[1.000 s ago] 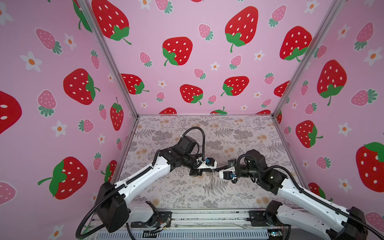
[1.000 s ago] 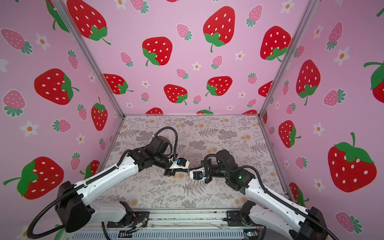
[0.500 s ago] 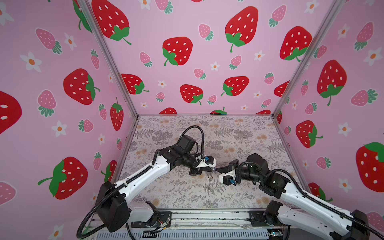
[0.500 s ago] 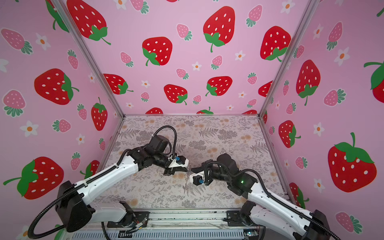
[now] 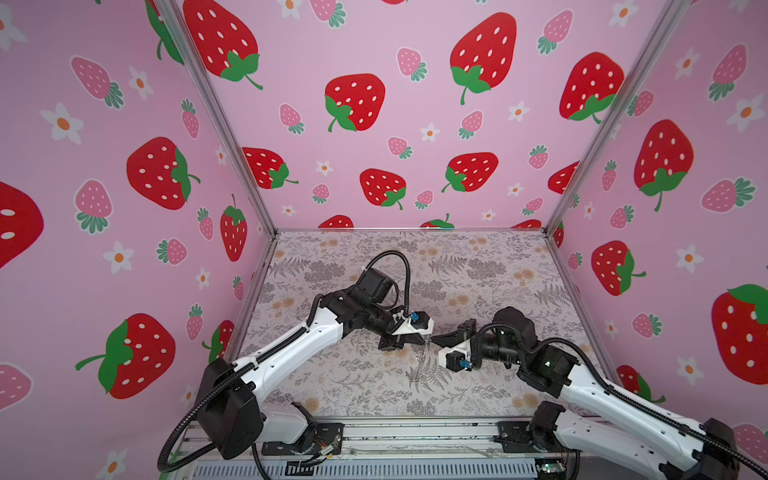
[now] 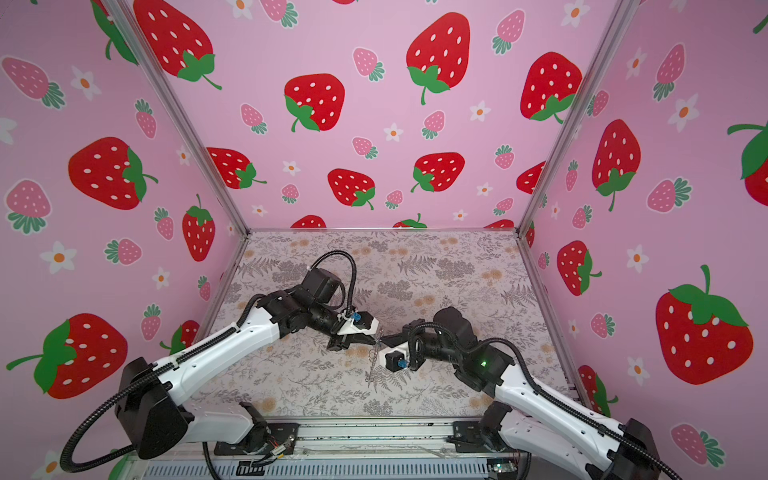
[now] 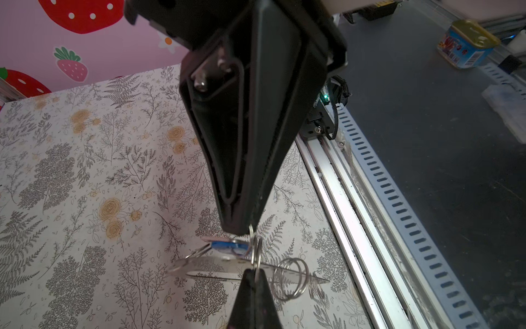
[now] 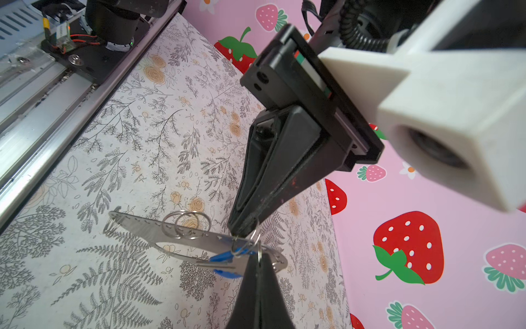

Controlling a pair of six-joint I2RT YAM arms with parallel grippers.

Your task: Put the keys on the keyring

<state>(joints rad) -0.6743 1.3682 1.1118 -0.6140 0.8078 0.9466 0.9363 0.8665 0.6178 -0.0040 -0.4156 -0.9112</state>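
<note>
The right gripper had turned slightly. It and the left gripper, meeting from 3 and 9 o'clock, each clamped small rings; the keyring dangled between, the keys against it.

2 arms: left arm, right arm. 2 grippers: left gripper, right gripper. 1 keyring, a curved strap. On it, rings – a pair mid-strap, 1 coil at the end, more by the tips, no. unclear. 1 key – 1 blue tag. 1 tin off the mat.
</note>
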